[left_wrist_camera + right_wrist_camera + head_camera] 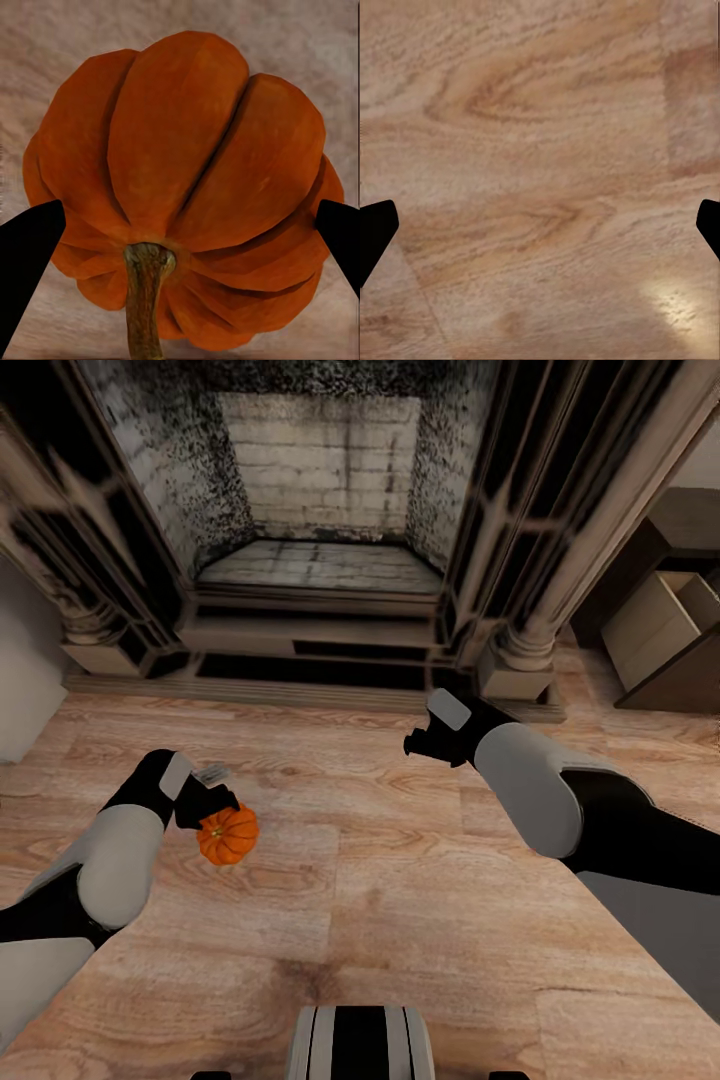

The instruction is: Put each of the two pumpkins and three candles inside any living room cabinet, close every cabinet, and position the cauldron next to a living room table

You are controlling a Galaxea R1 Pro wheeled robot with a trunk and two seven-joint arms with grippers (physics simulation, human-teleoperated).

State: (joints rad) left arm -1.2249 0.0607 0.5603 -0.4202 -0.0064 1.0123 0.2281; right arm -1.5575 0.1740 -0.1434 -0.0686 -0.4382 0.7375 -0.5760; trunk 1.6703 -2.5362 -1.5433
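Lower left of frame, left gripper (222,807) spread wide around unlabelled orange pumpkin (228,834) on plank floor (400,900), right gripper (420,742) released mid-frame.

Ahead of you stands a large ornate fireplace (320,510) with a pale brick back wall, sooty mottled side walls and dark columns on stone bases. Light wood-plank floor (400,900) spreads from its hearth step toward you. At far right you see a dark-brown unit (680,630) with one tan-lined drawer (660,622) pulled open.
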